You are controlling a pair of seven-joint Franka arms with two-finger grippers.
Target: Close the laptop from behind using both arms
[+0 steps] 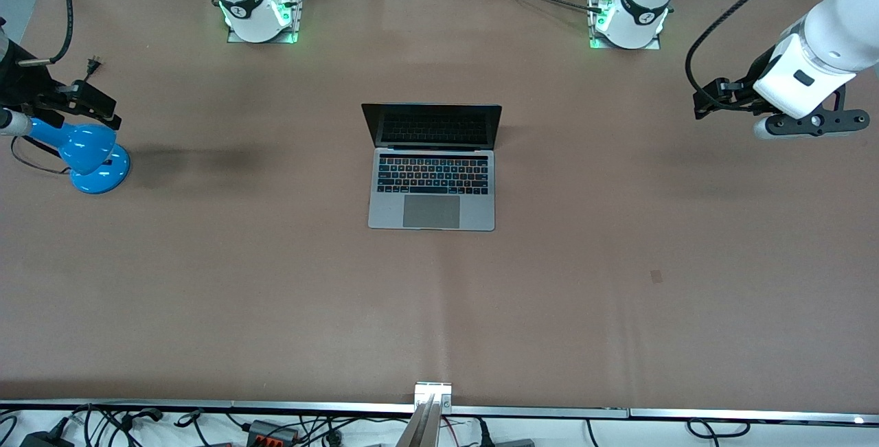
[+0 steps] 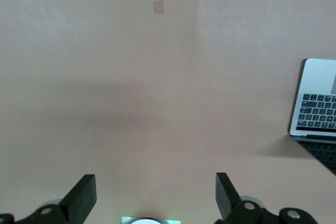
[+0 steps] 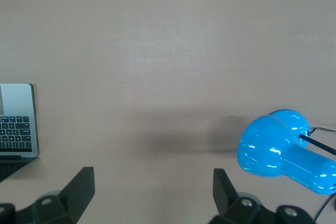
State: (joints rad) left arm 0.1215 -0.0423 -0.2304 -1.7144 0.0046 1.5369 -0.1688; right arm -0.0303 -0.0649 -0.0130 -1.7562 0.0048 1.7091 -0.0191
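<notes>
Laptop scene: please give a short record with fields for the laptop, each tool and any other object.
laptop: open, screen dark, at mid-table, untouched
left tool: open, up over bare table toward the left arm's end
right tool: open, up over the table beside the lamp
lamp: blue, toward the right arm's end
task state: lid not yet pushed

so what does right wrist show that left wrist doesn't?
Only the right wrist view shows the blue lamp and the right gripper, fingers open over bare table. Only the left wrist view shows the left gripper, also open, and a small tan patch on the table. Both catch an edge of the open laptop and the brown table.
</notes>
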